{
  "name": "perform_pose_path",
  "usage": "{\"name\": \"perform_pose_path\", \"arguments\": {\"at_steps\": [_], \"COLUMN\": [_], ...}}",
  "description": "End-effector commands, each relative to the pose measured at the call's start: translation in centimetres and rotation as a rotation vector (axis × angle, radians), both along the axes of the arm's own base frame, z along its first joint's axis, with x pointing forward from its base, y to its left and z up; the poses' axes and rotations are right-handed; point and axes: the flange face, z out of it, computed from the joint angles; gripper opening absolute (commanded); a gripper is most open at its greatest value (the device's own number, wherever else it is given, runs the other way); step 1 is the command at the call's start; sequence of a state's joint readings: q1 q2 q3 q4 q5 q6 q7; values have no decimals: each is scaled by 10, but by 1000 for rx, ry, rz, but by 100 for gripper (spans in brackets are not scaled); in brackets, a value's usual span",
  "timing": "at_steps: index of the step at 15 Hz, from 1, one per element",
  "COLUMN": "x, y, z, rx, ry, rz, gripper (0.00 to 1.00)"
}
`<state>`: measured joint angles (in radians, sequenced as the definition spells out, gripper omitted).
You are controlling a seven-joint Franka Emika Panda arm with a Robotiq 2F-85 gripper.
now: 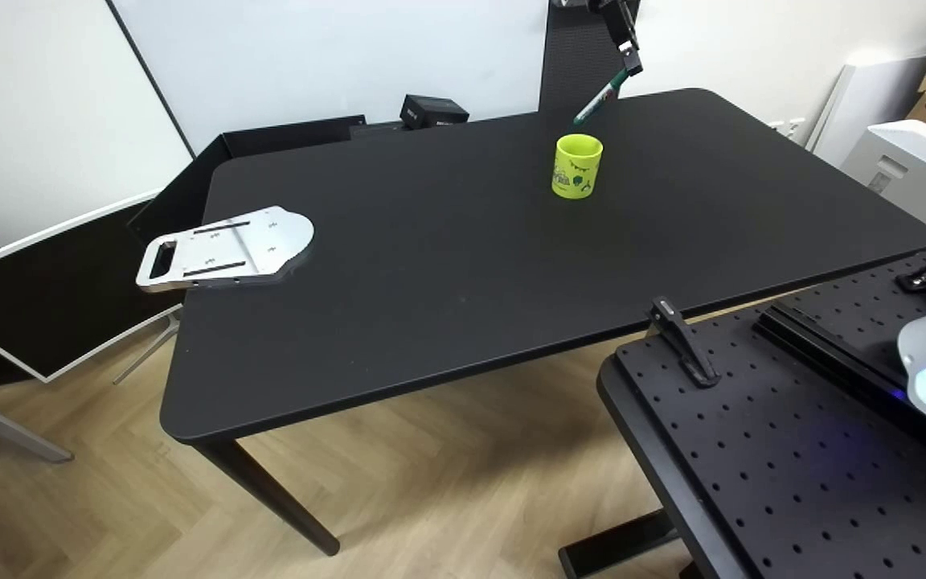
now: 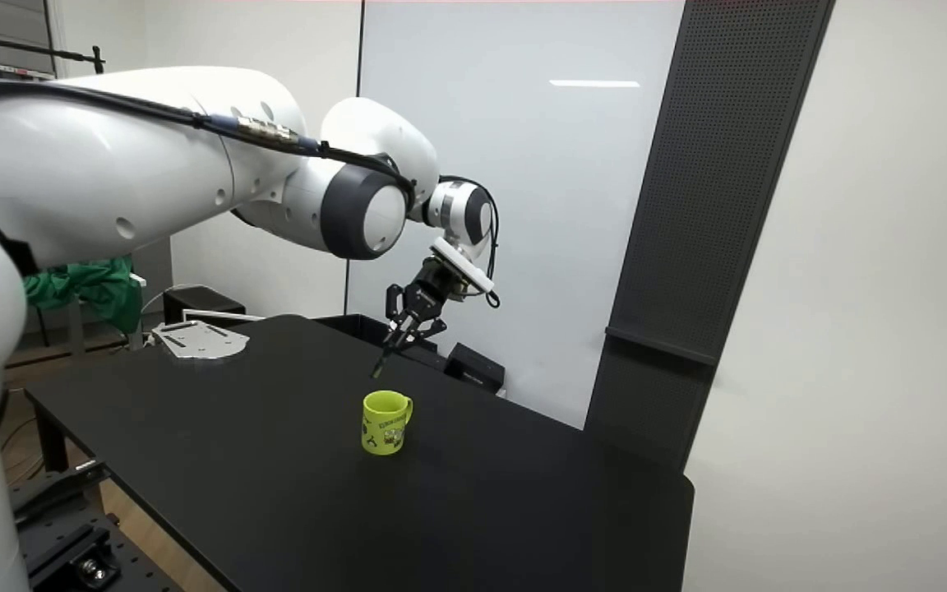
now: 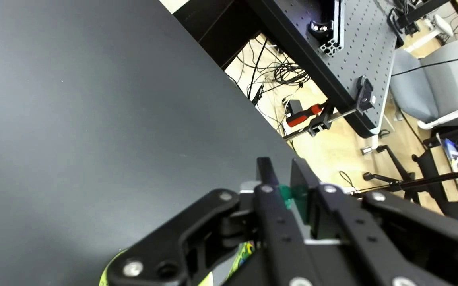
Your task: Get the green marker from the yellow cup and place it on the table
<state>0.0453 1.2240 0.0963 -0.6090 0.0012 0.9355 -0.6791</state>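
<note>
pale wall [image 2: 901,288] and a whiteboard [image 2: 515,189] back the black table [image 1: 431,265], and from where i stand the white arm [image 2: 136,164] reaches out over it. near one edge sits a white flat tool [image 1: 242,245], one end seeming to jut past the tabletop, i suppose for easy lifting. a clamp [image 1: 684,346] sits at the edge of the perforated board [image 1: 752,450], probably to keep it firm.

the yellow cup [image 1: 566,173] stands upright on the table. in both exterior views the green marker [image 1: 601,96] hangs tilted in the air, out of the cup, its lower tip just above the rim. the gripper [image 3: 284,174] pinches it: in the wrist view green shows in the narrow gap between the fingers [image 3: 266,171]. it seems held close to its upper end, a sensible grip for drawing a stick from a cup, and it slants across the way the gripper points.

i judge the fetching done and the placing not yet. next calls for a shift sideways, clear of the cup, then a low, gentle release. straight down would risk poking the tip into the cup or knocking it over; with that slant the tip should touch first, and the barrel may roll once let go.
</note>
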Motion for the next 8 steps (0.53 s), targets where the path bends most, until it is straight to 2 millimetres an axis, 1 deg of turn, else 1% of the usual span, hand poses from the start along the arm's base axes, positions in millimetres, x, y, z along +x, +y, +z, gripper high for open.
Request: {"name": "perform_pose_path", "arguments": {"at_steps": [1,5,8], "x": [-7,-14,-20], "y": [-13,-30,-46], "z": [-6,-27,-34], "rx": [44,24,8], "ry": [49,97,127], "rz": [34,48,41], "gripper": [4,4,4]}}
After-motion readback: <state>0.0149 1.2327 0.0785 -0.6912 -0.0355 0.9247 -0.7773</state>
